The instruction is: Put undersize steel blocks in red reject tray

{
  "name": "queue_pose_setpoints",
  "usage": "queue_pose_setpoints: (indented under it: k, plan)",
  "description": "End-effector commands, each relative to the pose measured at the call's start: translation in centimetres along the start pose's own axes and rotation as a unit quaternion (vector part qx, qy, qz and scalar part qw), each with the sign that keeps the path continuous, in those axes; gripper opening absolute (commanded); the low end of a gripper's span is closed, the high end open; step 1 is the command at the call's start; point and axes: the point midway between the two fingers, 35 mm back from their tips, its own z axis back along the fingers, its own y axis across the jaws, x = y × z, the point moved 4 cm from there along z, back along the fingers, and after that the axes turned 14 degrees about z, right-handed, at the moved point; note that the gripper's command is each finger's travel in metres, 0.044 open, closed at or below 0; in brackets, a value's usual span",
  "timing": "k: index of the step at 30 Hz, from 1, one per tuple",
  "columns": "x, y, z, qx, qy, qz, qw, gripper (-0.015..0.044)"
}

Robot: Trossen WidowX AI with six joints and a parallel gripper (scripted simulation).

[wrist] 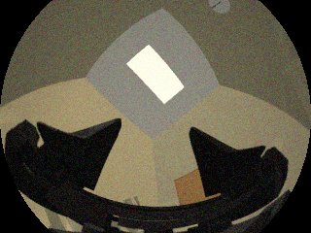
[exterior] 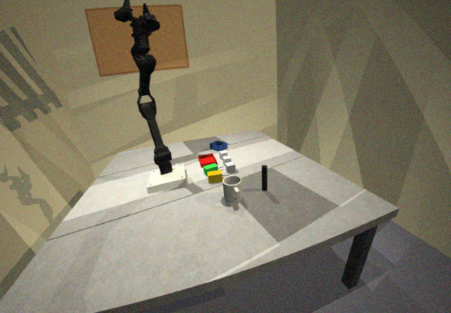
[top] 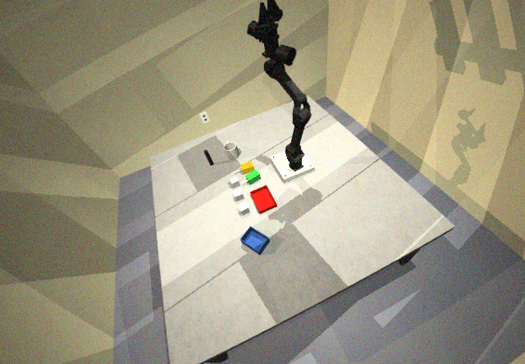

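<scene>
Steel blocks [top: 238, 194] [exterior: 230, 167] stand in a row beside the red reject tray [top: 263, 199] [exterior: 207, 160], apparently awaiting gauging, while I keep my empty end effector [top: 265, 1] [exterior: 136, 5] [wrist: 155, 127] wide and high.

Seen from above, the blocks [top: 238, 194] [exterior: 227, 158] line up a little left of the bench's [top: 360, 207] [exterior: 145, 251] middle, reject tray [top: 263, 199] [exterior: 207, 160] right of them; gauge [top: 253, 177] [exterior: 210, 169] and other gauge [top: 247, 167] [exterior: 215, 176] lie towards the far edge, before the mug [top: 231, 150] [exterior: 231, 189]; rod [top: 208, 157] [exterior: 264, 178] nearer the far left corner, base [top: 285, 178] [exterior: 151, 188] right of the gauges, other tray [top: 254, 240] [exterior: 218, 145] nearest the near edge
</scene>
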Motion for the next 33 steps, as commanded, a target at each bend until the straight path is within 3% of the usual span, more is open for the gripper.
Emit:
queue_pose_setpoints:
  k: [1,4,8,15,20,25,28,33]
  plan:
    - [0.1,0.0,0.0,0.001,-0.002,-0.006,1.0,0.0374]
    - [2.1,-0.3,0.6,0.012,-0.036,-0.088,0.995,0.03]
    - [5.2,-0.7,1.6,0.033,-0.087,-0.207,0.974,0.03]
    - [14.0,-2.5,6.1,0.144,-0.216,-0.49,0.832,0.03]
    - [19.4,-4.7,10.6,0.253,-0.276,-0.633,0.677,0.03]
    - [23.7,-8.1,16.0,0.383,-0.298,-0.746,0.456,0.03]
    - [25.5,-10.2,19.3,0.462,-0.29,-0.774,0.322,0.03]
    - [26.7,-13.5,23.2,0.551,-0.267,-0.775,0.158,0.03]
